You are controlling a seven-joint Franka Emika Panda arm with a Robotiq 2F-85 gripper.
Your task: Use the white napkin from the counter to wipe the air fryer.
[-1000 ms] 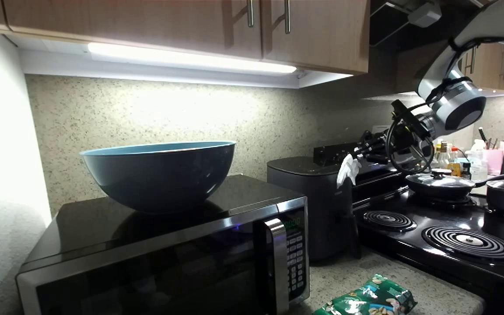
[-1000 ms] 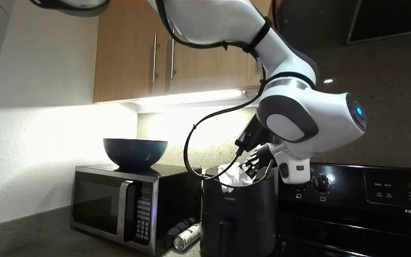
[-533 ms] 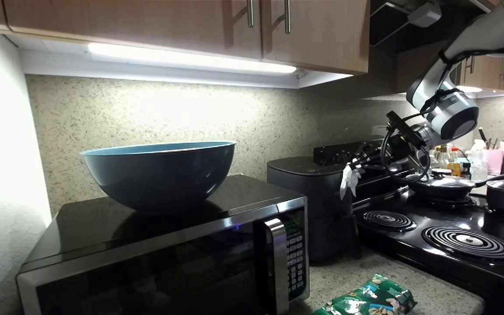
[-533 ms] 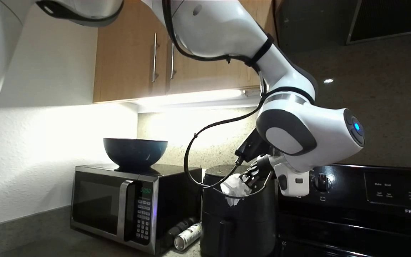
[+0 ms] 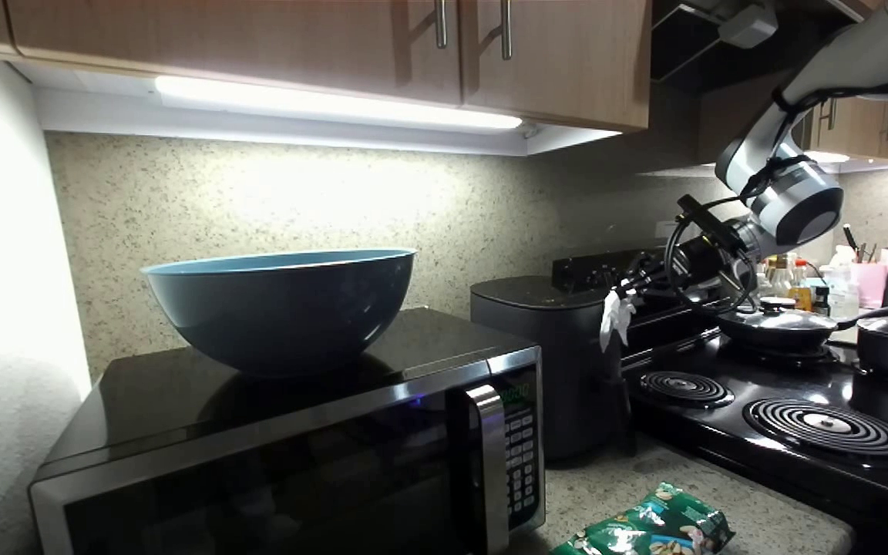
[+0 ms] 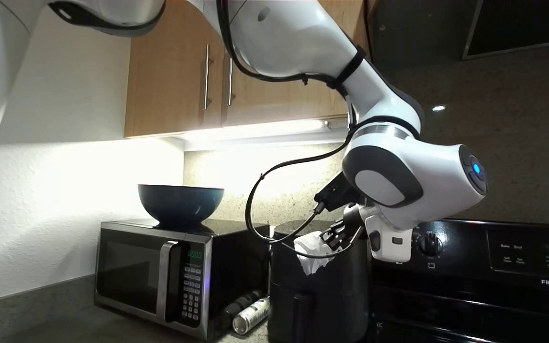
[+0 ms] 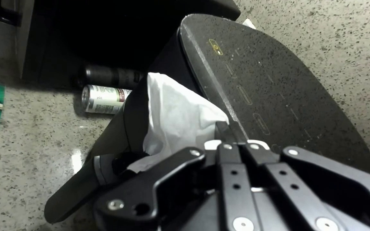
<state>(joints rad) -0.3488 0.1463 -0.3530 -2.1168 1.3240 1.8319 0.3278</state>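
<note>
The white napkin (image 7: 181, 112) is crumpled and hangs from my gripper (image 7: 230, 131), whose two fingertips are closed together on its edge. It also shows in both exterior views (image 5: 615, 317) (image 6: 309, 243). The air fryer (image 7: 278, 80) is black with a rounded flat top and stands on the speckled counter (image 7: 43, 144). In an exterior view my gripper (image 6: 330, 238) is at the air fryer's (image 6: 322, 305) upper front edge, and the napkin hangs down over its front wall. Whether the whole napkin touches that wall I cannot tell. My gripper (image 5: 621, 290) hides part of the stove behind it.
The microwave (image 5: 259, 470) with a blue bowl (image 5: 282, 316) on top stands beside the air fryer. A can (image 6: 250, 317) lies between them. A green packet (image 5: 660, 524) lies on the counter. The black stove (image 5: 721, 424) adjoins the air fryer. A cable loop (image 6: 250, 205) hangs from my arm.
My arm and gripper have moved down with the napkin, which now hangs lower over the air fryer's front and covers its logo. In the last half second there is hardly any motion.
</note>
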